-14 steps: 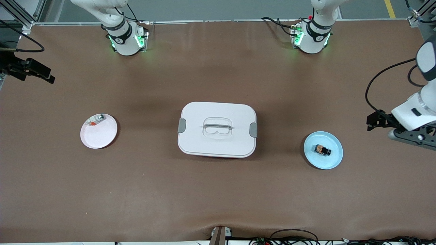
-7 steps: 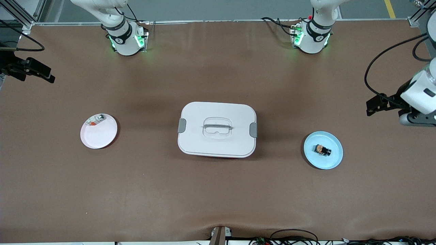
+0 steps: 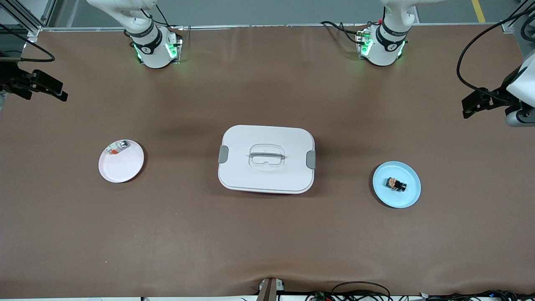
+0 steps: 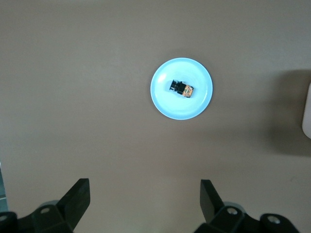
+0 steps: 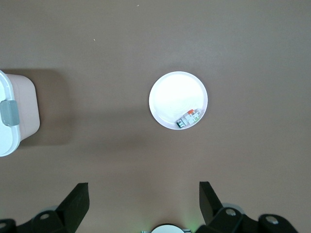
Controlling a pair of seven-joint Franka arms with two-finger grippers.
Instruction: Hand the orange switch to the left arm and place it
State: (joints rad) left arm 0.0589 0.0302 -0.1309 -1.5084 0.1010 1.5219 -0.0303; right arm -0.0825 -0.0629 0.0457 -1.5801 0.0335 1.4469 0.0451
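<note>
Brown table carrying a box and two plates

The brown table (image 3: 267,242) is being occupied at its middle by the white box (image 3: 266,159). A pink plate (image 3: 121,167) is being carried toward the right arm's end, and a blue plate (image 3: 397,192) toward the left arm's end, each well apart from the box. The two arm bases (image 3: 154,50) are being borne along the edge farthest from the front camera.

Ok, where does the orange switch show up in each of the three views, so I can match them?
Front view: the orange switch lies on the pink plate, toward the right arm's end of the table.
Left wrist view: not in it.
Right wrist view: the same switch sits on the plate, right of the middle of the picture.
Shared landmark: the pink plate, seen in the front and right wrist views.
</note>
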